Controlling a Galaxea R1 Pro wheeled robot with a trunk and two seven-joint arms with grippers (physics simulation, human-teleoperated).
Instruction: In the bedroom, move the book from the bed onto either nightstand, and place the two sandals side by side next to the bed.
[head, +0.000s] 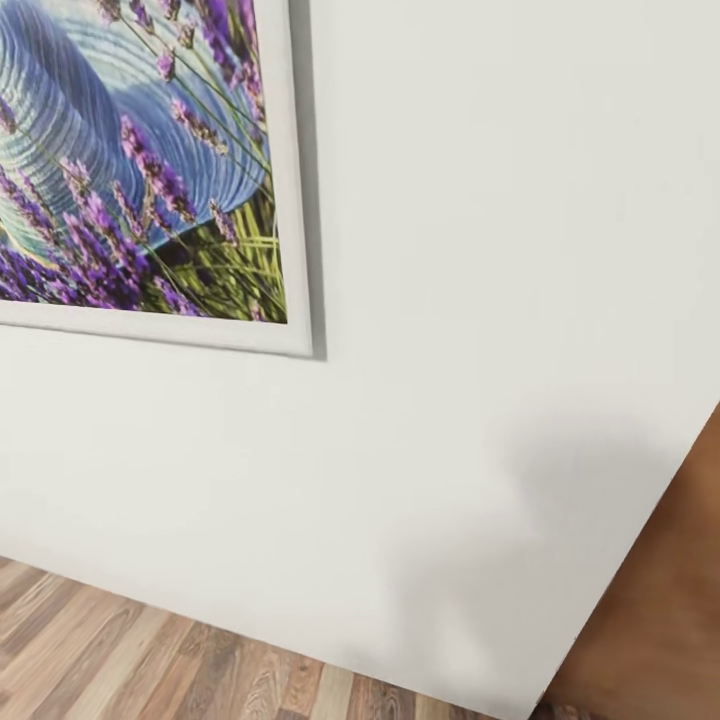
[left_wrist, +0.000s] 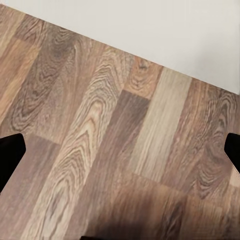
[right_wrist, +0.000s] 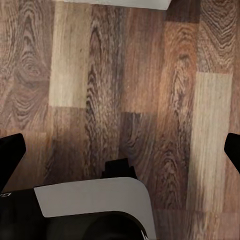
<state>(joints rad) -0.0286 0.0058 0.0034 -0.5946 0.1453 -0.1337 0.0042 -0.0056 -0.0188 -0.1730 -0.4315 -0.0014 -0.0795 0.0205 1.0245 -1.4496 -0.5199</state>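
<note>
Both end effectors, left (left_wrist: 120, 150) and right (right_wrist: 120, 150), are held spread and empty over the brown wood-plank floor (left_wrist: 100, 150), evidently for travel. A white-framed lavender picture (head: 140, 160) hangs upper left on the plain white wall (head: 480, 300); book, bed and sandals cannot be placed.

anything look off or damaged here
Nothing stands out. The white-framed lavender picture hangs flat on the white wall, and the wood-plank floor looks intact. Everything appears tilted together, so it's the camera.
</note>
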